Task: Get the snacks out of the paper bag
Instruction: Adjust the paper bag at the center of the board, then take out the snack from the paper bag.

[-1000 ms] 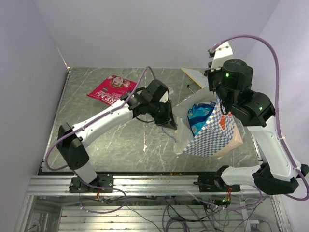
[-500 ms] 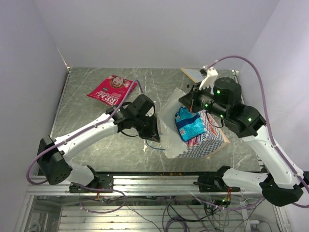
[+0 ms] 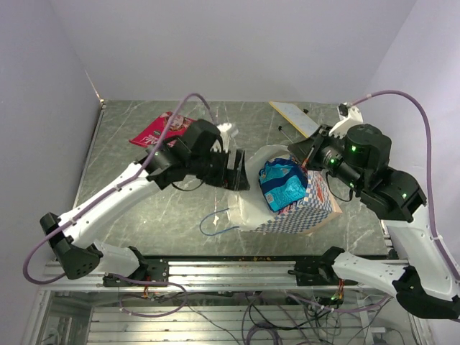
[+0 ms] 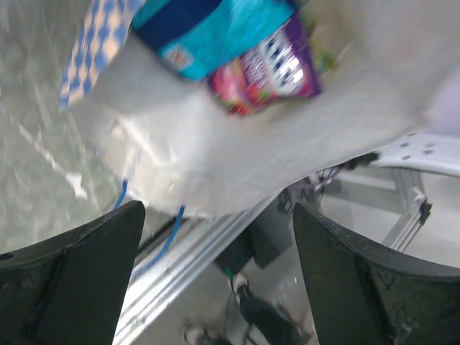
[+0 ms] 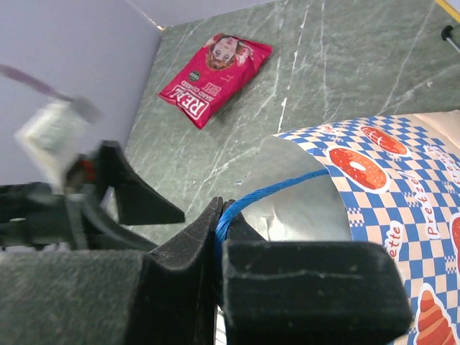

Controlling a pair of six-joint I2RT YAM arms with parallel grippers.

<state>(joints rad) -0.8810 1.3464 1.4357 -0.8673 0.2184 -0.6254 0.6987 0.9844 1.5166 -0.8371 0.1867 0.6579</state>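
The blue-and-white checkered paper bag (image 3: 305, 210) lies on the table, its cream mouth turned toward the left arm. A blue snack packet (image 3: 282, 183) shows in the mouth; in the left wrist view it (image 4: 208, 29) sits above a small multicoloured packet (image 4: 267, 68). My left gripper (image 3: 240, 171) hangs open just left of the mouth, nothing between its fingers (image 4: 72, 280). My right gripper (image 3: 307, 154) is shut on the bag's blue string handle (image 5: 287, 183) at the far rim. A red-pink packet (image 3: 154, 132) lies at the back left, partly behind the left arm.
A small whiteboard with a yellow edge lies at the back right. The bag's other blue string handle (image 3: 215, 223) trails loose on the table near the front edge. The left arm's fingers (image 5: 133, 194) show in the right wrist view, close to the bag's mouth.
The left gripper has opened and let go of the bag, then swung back up to its mouth. The bag has sunk onto the table, and the right gripper has shifted left and toward the front, still holding the handle.
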